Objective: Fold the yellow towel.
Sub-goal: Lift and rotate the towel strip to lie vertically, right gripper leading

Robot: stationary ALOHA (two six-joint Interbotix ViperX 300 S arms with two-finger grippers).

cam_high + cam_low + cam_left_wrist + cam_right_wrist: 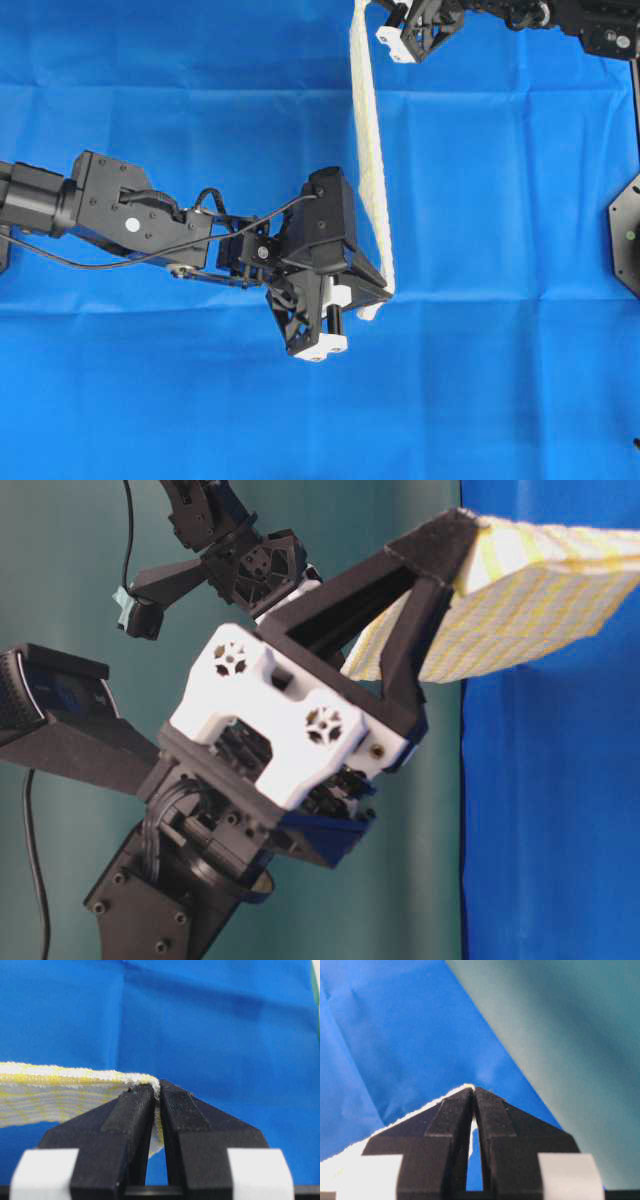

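Note:
The yellow towel hangs stretched in the air as a narrow band, seen edge-on from overhead, running from the top of the view down to the middle. My left gripper is shut on its near corner; in the left wrist view the hem runs off to the left from the pinched fingertips. My right gripper is shut on the far corner at the top edge, and the cloth's edge trails left of its tips. From table level the checked towel spreads right from the left gripper.
A plain blue cloth covers the whole table under both arms. A black arm base stands at the right edge. A teal wall lies beyond the table's far edge.

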